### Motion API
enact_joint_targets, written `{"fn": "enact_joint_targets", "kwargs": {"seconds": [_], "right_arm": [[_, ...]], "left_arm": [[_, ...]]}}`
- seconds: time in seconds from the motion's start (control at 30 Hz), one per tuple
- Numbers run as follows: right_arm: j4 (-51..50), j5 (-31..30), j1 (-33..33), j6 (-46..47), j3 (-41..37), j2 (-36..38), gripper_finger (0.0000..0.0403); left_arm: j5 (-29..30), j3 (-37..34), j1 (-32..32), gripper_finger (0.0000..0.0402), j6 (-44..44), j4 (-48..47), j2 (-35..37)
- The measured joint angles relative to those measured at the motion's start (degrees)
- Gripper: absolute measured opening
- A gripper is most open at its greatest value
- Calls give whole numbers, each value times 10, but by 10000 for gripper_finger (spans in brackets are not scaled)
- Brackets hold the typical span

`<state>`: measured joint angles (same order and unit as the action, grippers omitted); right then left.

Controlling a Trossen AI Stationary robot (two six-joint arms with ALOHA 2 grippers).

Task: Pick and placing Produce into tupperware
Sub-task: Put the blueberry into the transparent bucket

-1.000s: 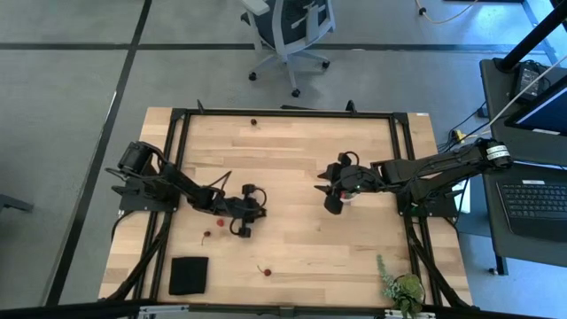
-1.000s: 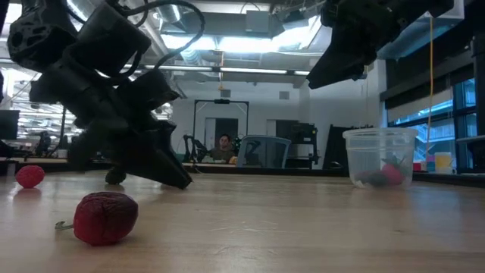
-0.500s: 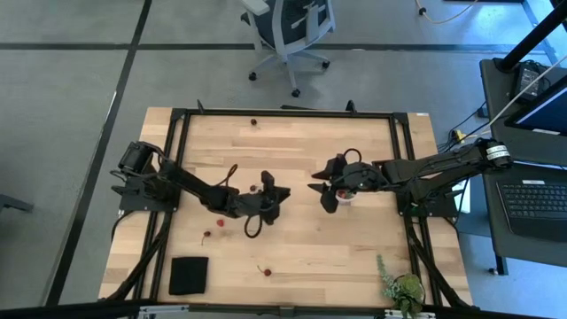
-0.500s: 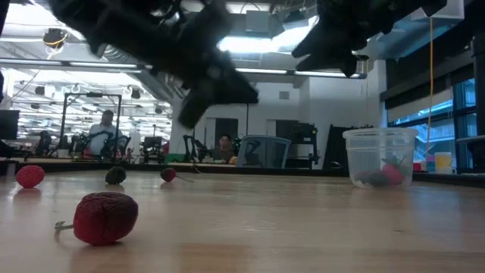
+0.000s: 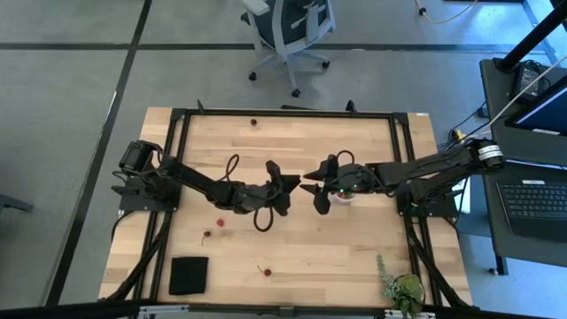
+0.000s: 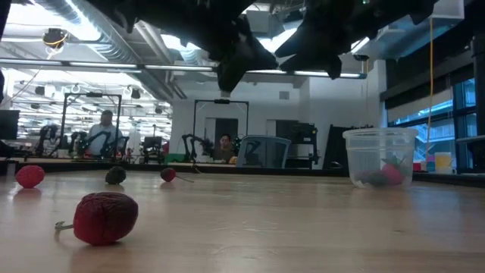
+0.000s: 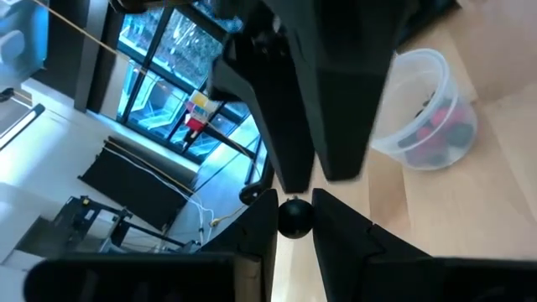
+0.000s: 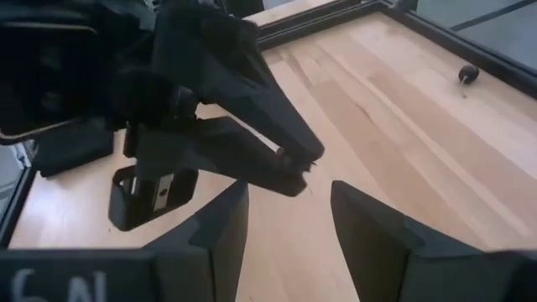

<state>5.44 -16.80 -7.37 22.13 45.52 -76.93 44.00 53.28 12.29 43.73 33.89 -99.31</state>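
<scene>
My left gripper [image 7: 295,205] is shut on one small dark round fruit [image 7: 295,220], high over the table's middle [image 5: 282,188]. My right gripper [image 8: 289,226] is open and faces it a short way off [image 5: 314,188]. The translucent tub [image 6: 379,157] stands upright on the wood just behind the right gripper, with red fruits [image 7: 436,134] in its bottom. More fruits lie loose on the table: a wrinkled red one [image 6: 104,218], a red one [image 6: 29,176], a dark one [image 6: 115,175] and a stemmed one [image 6: 168,174]. My left gripper pinches the dark fruit [image 7: 295,220] between its two fingertips [image 7: 262,216]. The fruit is lifted clear of the table. The fingers point level toward the table's right side, at the right gripper and the tub.
A flat black pad [image 5: 189,275] lies near the table's near-left corner and a leafy plant [image 5: 403,288] at the near-right corner. One fruit [image 5: 253,122] sits by the far edge. A black frame [image 5: 283,113] rims the table. People sit in the room beyond.
My left gripper has risen from the table among the loose fruits and swung toward the table's right, up to the right gripper and tub, carrying the dark fruit. My right gripper has shifted slightly toward the table's left.
</scene>
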Motion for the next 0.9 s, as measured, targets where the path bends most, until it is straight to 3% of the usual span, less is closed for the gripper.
{"fn": "enact_joint_targets", "kwargs": {"seconds": [0.9], "right_arm": [[63, 0, 4, -16, 0, -14, 171]], "left_arm": [[-27, 2, 8, 62, 5, 32, 0]]}}
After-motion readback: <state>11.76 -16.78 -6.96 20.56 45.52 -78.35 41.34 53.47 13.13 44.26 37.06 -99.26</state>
